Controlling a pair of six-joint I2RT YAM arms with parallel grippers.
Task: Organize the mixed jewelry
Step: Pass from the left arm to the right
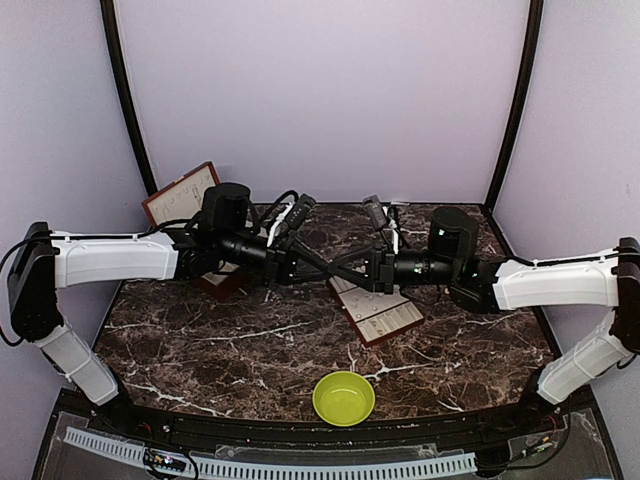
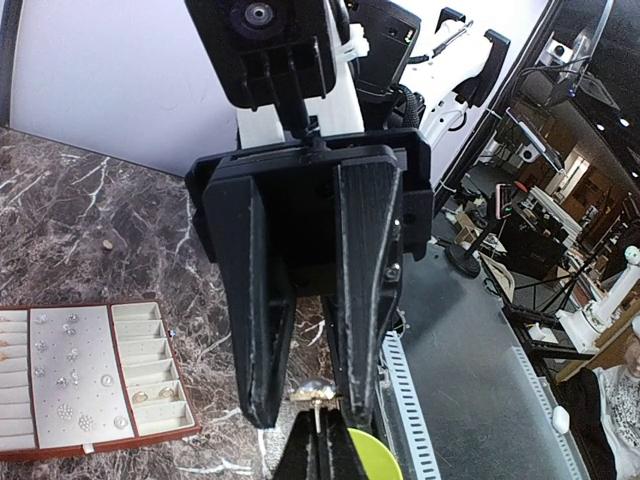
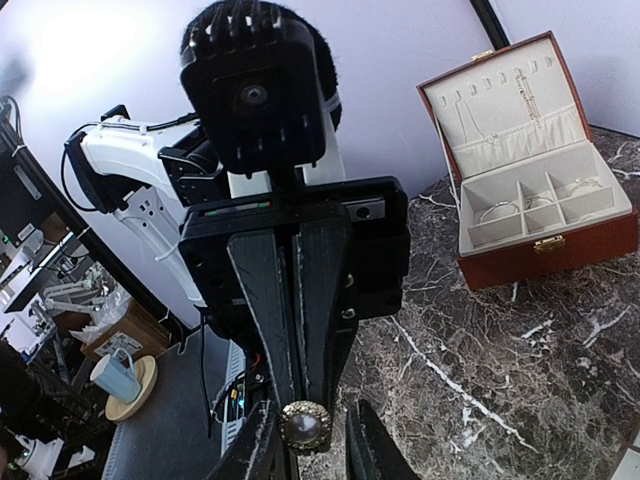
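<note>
Now, hoops point(image 3: 497, 211) in box point(image 3: 545, 255) compartments.

The left arm point(image 1: 110, 258) and right arm point(image 1: 550, 283) met jaws to jaws above the middle of the worktop point(image 1: 220, 340), forming a bar from side to side. Behind it the open box point(image 1: 180, 195) blocked the back left corner. The tray point(image 1: 385, 320) lay under the right arm. Bare marble lay open either side of the bowl point(image 1: 343, 397) at the front edge.

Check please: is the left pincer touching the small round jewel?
Touching. The right wrist view shows the left pincer closed on the round jewel.
</note>
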